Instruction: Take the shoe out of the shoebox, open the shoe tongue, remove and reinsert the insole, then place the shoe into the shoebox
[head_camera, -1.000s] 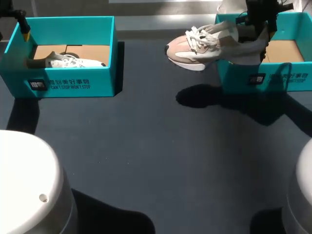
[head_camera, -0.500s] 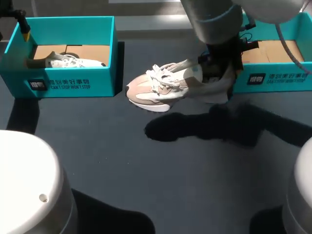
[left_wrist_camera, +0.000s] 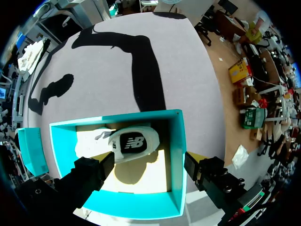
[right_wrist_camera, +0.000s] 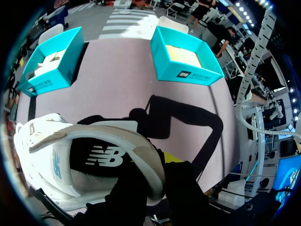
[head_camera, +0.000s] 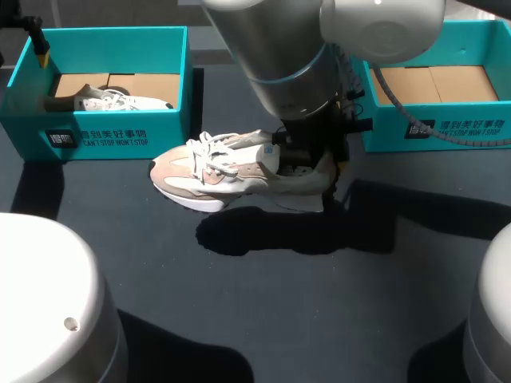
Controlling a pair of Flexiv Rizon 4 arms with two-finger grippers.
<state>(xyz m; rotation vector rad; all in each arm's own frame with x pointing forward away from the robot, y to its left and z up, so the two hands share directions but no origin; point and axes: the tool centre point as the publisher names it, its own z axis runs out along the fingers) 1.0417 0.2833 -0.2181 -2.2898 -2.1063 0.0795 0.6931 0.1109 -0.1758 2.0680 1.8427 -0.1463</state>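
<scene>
Dark grey table top (head_camera: 263,303) carries two teal shoeboxes, and two sneakers are in view. The right gripper (right_wrist_camera: 160,176) is clenched on the heel collar of the pink-and-white sneaker (head_camera: 215,167), which is near the middle of the table, well clear of the right-hand shoebox (head_camera: 435,128). That box shows only its cardboard floor. The first step therefore looks done. Opening the tongue, pulling and refitting the insole, and returning the shoe all appear to be left. The left gripper (left_wrist_camera: 146,162) hangs released over the left-hand shoebox (head_camera: 120,136), where one white sneaker (head_camera: 120,101) lies.
</scene>
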